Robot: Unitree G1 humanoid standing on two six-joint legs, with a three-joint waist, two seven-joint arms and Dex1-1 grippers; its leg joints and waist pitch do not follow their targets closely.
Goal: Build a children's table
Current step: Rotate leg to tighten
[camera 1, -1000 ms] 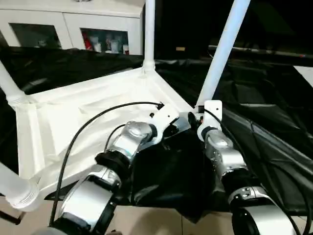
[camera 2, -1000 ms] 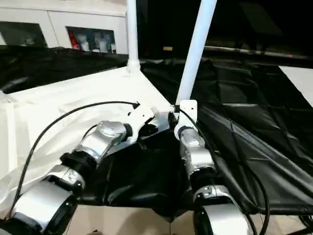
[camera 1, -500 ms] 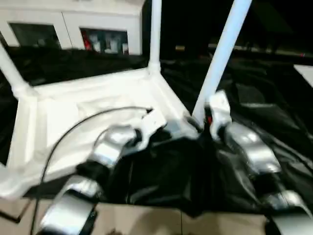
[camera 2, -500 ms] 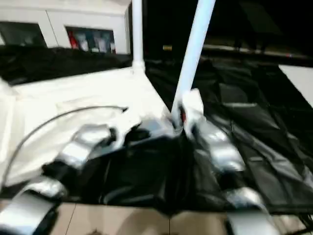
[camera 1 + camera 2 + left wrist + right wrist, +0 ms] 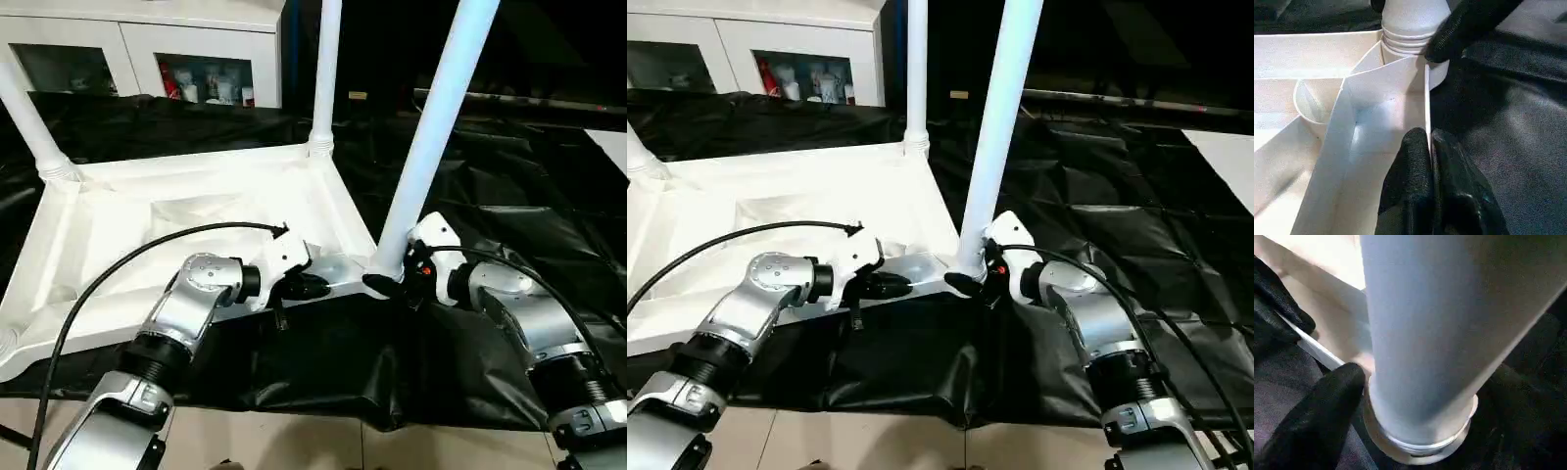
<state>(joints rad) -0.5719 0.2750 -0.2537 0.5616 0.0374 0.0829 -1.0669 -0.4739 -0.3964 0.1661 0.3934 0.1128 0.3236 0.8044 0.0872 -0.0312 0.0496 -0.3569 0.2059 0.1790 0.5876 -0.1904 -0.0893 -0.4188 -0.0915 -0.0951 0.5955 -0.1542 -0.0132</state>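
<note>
Table top [image 5: 196,211] upside down, left claw [image 5: 1429,147] pinched on its rim, right claw [image 5: 1415,406] wide around near leg [image 5: 431,147]

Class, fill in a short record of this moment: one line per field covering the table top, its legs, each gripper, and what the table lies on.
table top: white table top lies upside down, ribbed underside up
legs: three white legs stand in corner sockets, including the near leg and the far leg
left gripper: left gripper shut, pinching the top's thin edge wall close to the near leg
right gripper: right gripper set around the near leg's base, fingers either side; grip not clear
surface: black sheet
background: white cabinet
</note>
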